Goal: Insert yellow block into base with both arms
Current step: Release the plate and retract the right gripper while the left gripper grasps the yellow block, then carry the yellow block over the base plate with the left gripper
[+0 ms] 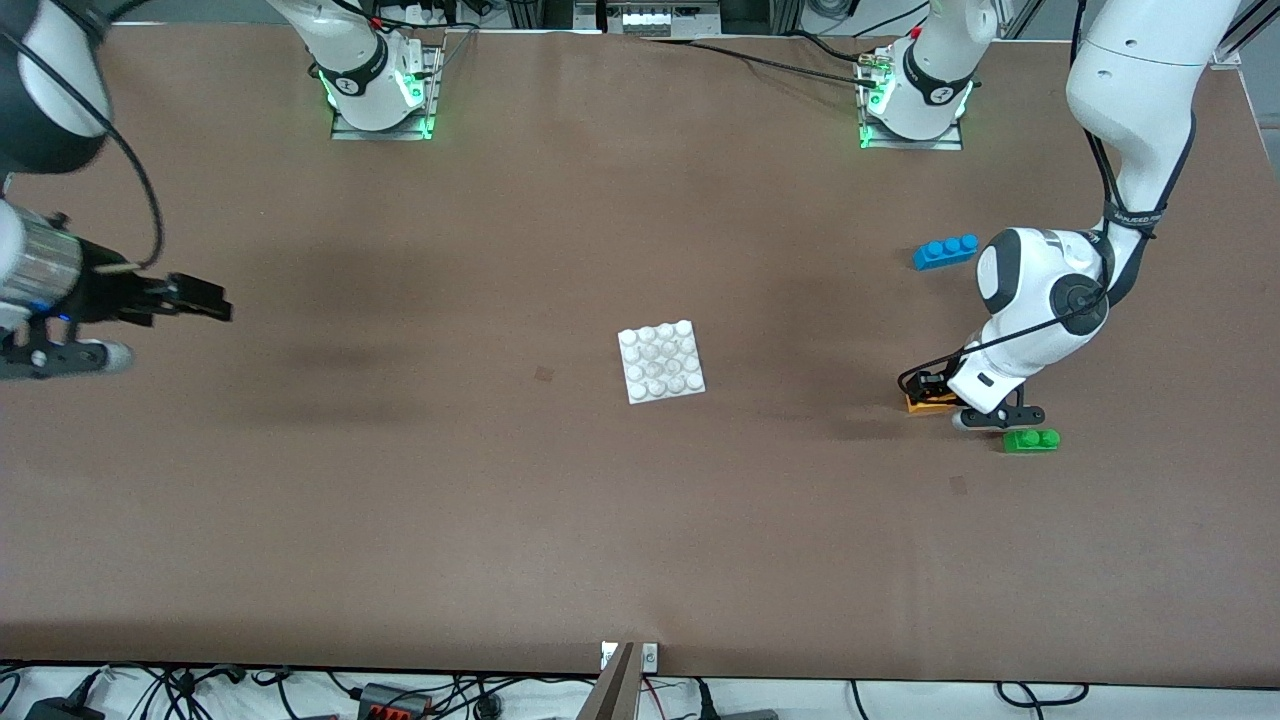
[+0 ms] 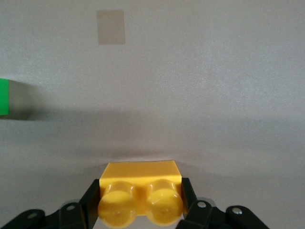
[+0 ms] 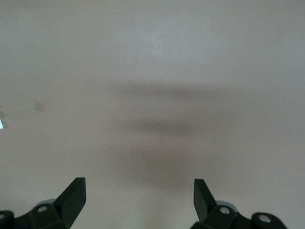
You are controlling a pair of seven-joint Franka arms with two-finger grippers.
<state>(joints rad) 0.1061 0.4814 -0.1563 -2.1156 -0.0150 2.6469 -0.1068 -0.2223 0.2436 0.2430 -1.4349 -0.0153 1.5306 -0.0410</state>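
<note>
Table (image 1: 560, 520), one: brown top that carries every item we list below

Arms, two. The left arm is bent down at its own end of the table; the right arm is moving, raised over bare tabletop at its end

Base (image 1: 661, 362), one: flat white square plate with a four-by-four grid of studs, lying flat near the table's middle, well apart from all bricks. We judge it stiff and light, so it may slide or tip under a pressing brick; steadying it by an edge looks like the job for the right arm

Blue brick (image 1: 945, 251), one: three studs, farther from the front camera than the left gripper, untouched

Green brick (image 1: 1031, 440), one: two studs, just beside the left gripper and slightly nearer the camera; not wanted

Yellow block (image 2: 141, 191), one: two studs, on the table at the left arm's end. We judge it hard, light, smooth-sided plastic, liable to slip or twist if pinched off-centre; the flat side walls are the place to hold, studs left free

Left gripper (image 2: 141, 202), one: fingers closed tight against the yellow block's two side walls, low at the table

Right gripper (image 3: 139, 195), one: fingers spread wide, holding nothing
</note>
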